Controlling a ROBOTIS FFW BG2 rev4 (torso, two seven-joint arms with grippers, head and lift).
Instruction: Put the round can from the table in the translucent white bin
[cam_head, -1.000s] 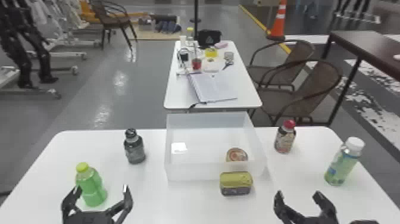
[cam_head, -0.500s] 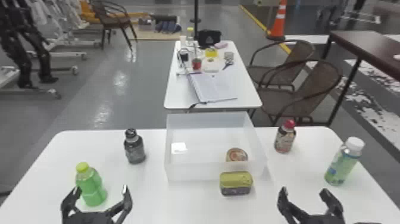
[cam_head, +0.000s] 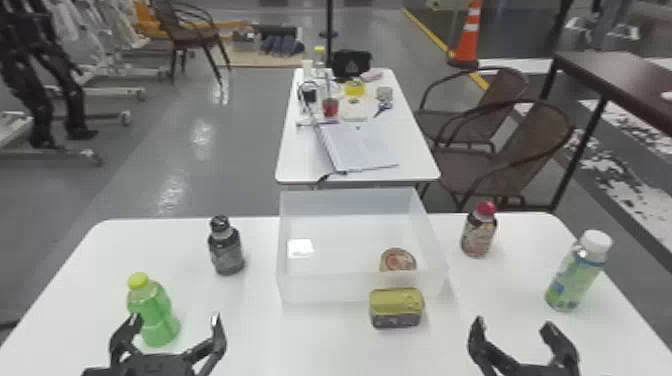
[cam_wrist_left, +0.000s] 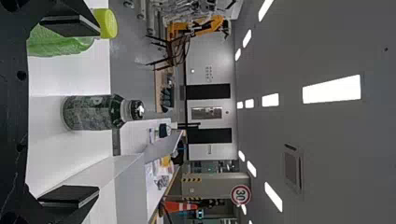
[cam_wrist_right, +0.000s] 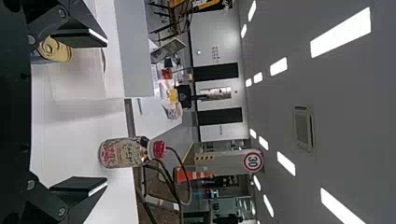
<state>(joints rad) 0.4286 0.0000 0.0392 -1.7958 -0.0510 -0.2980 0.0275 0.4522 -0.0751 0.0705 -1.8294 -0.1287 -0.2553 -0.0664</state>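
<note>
In the head view, your round can (cam_head: 398, 260) sits inside the translucent white bin (cam_head: 325, 291), up and left of your nearer right gripper (cam_head: 513, 324); likely no grasp remains. Left wrist view: your left gripper's (cam_wrist_left: 98, 110) jaws stand apart. Right wrist view: jaws apart, empty.

The near table (cam_head: 310, 345) holds four bottles (cam_head: 227, 254), two cans (cam_head: 396, 307), one bin (cam_head: 325, 287).

The head view looks forward and down at the table (cam_head: 325, 345) and bin (cam_head: 320, 290). Both wrist views look low across the table, close up. All three see the cone (cam_head: 467, 42).
</note>
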